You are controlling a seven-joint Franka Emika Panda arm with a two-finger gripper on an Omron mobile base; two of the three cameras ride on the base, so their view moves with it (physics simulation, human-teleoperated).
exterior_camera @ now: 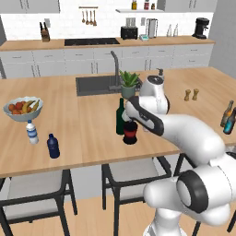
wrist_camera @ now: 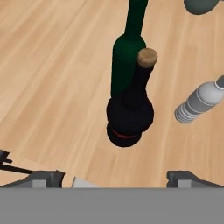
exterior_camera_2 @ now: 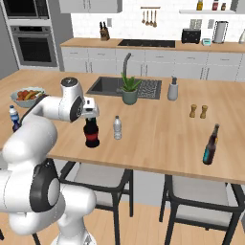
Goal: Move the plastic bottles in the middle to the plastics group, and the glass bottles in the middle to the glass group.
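The hand hangs on the near side of the squat black bottle, which stands upright on the wooden desk ahead of it. Its two finger tips sit wide apart at the lower edge of the hand view, spread and holding nothing. Just beyond the black bottle from the hand, close enough that I cannot tell whether they touch, stands the tall dark green wine bottle. The small clear greyish bottle stands near the hand on its right side. Far off to the hand's right stand the amber-brown bottle and teal-blue bottle; far to its left, the blue-labelled clear bottle and navy bottle.
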